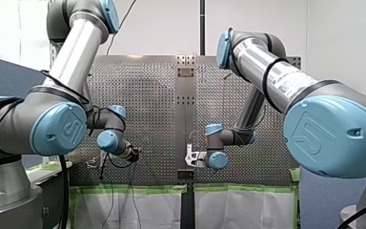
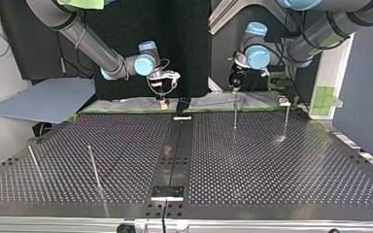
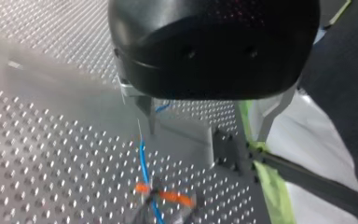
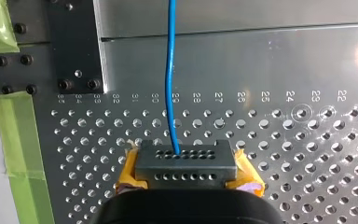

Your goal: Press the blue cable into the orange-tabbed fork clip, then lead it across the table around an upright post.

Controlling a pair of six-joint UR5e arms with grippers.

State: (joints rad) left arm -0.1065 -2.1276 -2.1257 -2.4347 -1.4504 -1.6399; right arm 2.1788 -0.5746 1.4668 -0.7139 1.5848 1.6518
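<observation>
The blue cable point(image 4: 170, 74) runs straight ahead from my right gripper point(image 4: 186, 158), whose yellow-padded fingers point(image 4: 129, 173) hold the dark block at its end just above the perforated plate. In the left wrist view the same cable point(image 3: 143, 161) passes close beside one metal finger point(image 3: 152, 119) and lies in the orange-tabbed fork clip point(image 3: 163, 196) ahead of it. My left gripper point(image 3: 209, 134) hangs open above the plate with nothing between its fingers. In the top view my right gripper point(image 2: 163, 102) is at the far edge near the middle and my left gripper point(image 2: 234, 86) is to its right.
Thin upright posts stand on the table point(image 2: 272, 165): two in the top view's right half point(image 2: 235, 115) point(image 2: 286, 121) and two in its left half point(image 2: 93, 167) point(image 2: 34, 162). A dark centre strip point(image 2: 175, 155) divides the plate. Green tape point(image 4: 18, 135) lines the edge.
</observation>
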